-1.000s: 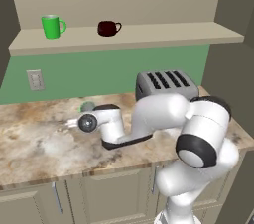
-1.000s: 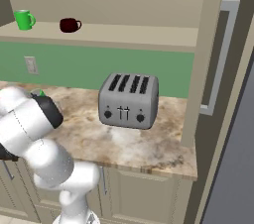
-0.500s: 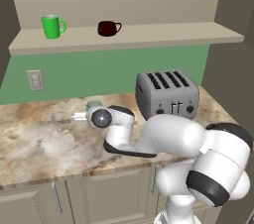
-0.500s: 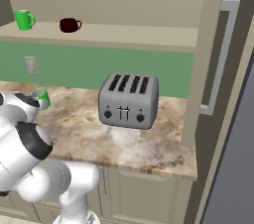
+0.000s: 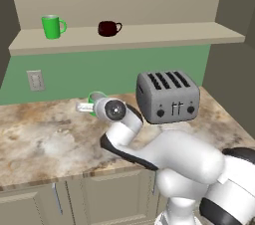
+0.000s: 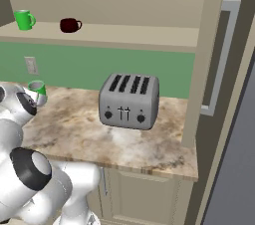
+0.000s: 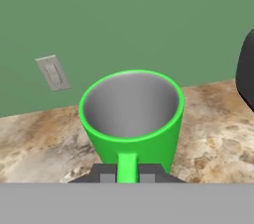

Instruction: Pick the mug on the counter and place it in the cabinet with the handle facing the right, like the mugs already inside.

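Mug (image 7: 130, 119) sits right in front of my hand, held upright just above the counter (image 5: 45, 139) near the green back wall, its pale grey inside open to the top and its green loop handle (image 7: 127, 166) turned straight toward me. My gripper (image 7: 127, 174) is at the mug's handle, about halfway up: the two dark fingertips (image 7: 103, 174) stand either side of the handle, close against it, pinching it. From the left base view my arm reaches forward and left across the marbled stone, and the wrist covers most of the mug (image 5: 94, 100), so just its green rim peeks out behind the hand. From the right base view the mug (image 6: 37, 89) is held over the far left of the counter, just beside my wrist. A white wall outlet (image 7: 52, 73) is set in the green wall to the left of the mug. A silver four-slot toaster (image 5: 168, 96) stands on the counter to the right, well apart from the mug. Up on the cabinet shelf (image 5: 149, 37) are a green mug with a green inside (image 5: 52, 26) at the left and a squat dark red mug (image 5: 107, 28) to its right, both with handles pointing right.
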Motion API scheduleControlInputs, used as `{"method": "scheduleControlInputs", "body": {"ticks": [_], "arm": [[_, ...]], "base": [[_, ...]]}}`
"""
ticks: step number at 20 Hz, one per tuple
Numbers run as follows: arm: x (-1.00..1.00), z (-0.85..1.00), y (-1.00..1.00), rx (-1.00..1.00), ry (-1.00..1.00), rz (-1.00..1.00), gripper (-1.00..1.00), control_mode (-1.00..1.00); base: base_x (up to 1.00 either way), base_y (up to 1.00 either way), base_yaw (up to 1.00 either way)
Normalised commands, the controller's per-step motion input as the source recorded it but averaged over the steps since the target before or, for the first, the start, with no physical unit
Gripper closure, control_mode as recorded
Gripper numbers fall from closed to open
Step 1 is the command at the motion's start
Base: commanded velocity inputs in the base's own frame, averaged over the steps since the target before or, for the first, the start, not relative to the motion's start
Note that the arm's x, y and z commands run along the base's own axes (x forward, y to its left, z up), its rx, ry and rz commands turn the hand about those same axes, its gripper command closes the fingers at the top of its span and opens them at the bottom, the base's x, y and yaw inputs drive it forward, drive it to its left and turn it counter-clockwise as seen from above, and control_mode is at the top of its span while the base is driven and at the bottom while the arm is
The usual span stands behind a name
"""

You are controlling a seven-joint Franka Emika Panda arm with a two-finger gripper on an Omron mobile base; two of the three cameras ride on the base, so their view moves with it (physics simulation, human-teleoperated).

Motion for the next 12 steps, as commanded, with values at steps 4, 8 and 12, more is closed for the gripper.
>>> {"method": "scheduleControlInputs", "body": {"ticks": [4, 8, 12], "arm": [[-0.26, 0.41, -0.02, 0.09, 0.00, 0.07, 1.00, -1.00], [-0.24, 0.37, -0.02, 0.09, 0.03, 0.14, 1.00, -1.00], [-0.32, 0.43, -0.05, 0.08, 0.01, 0.22, 1.00, -1.00]], "base": [[0.00, 0.00, 0.00], [0.00, 0.00, 0.00], [0.00, 0.00, 0.00]]}}
